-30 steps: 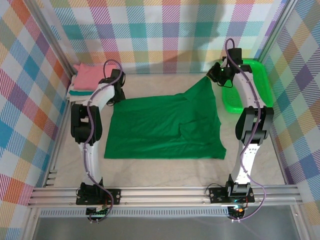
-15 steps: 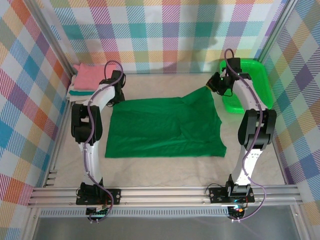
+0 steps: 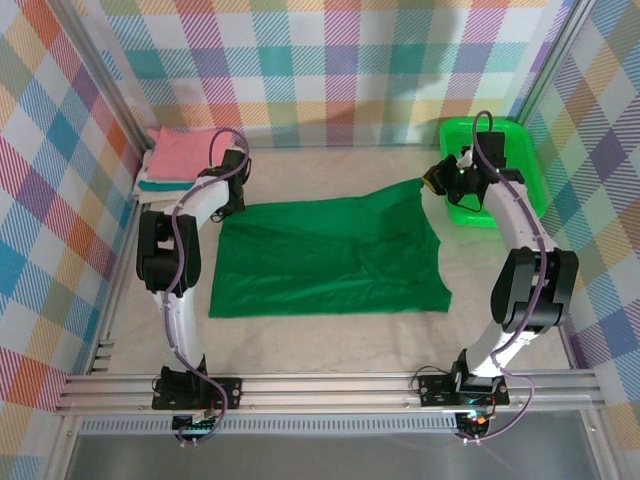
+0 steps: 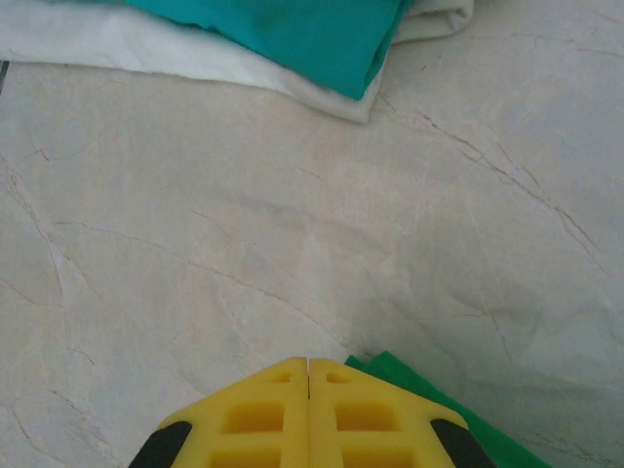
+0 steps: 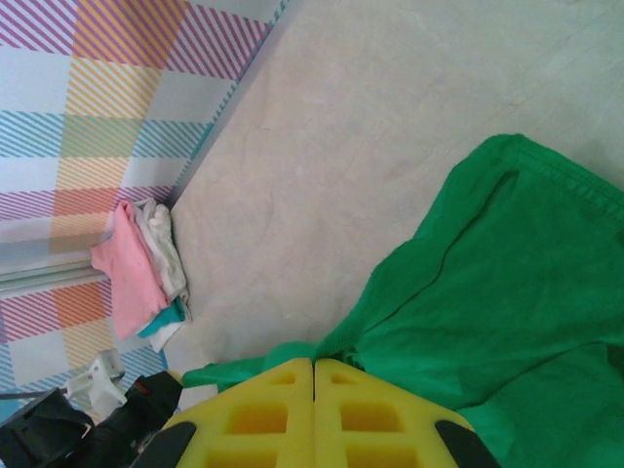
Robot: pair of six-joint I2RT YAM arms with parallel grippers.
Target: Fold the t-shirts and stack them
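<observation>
Nearest, a metal rail carries the two arm bases at the front edge of the worktop. Beyond it the green t-shirt lies spread across the middle of the pale, marble-patterned surface, with its far edge running between the two arms.

The right arm has swung outward in the last second. The shirt's far right corner, which stood up in a raised peak, is still held up. The cloth looks flatter, with one long crease left across the middle. That reads as the spreading step nearly finished and the folding itself not yet begun.

The right jaws are together and clamped on that corner, with green cloth bunching at their tips in the right wrist view. The left arm has hardly moved. The left jaws are together at the far left corner with a tip of green showing from under them, so they seem to pinch it.

Farther back on the left, a folded stack waits by the wall: a pink shirt on top, a white shirt and a teal shirt beneath. At far right sits a bright green basket. Plaid walls in pastel colours close in the back and sides.
</observation>
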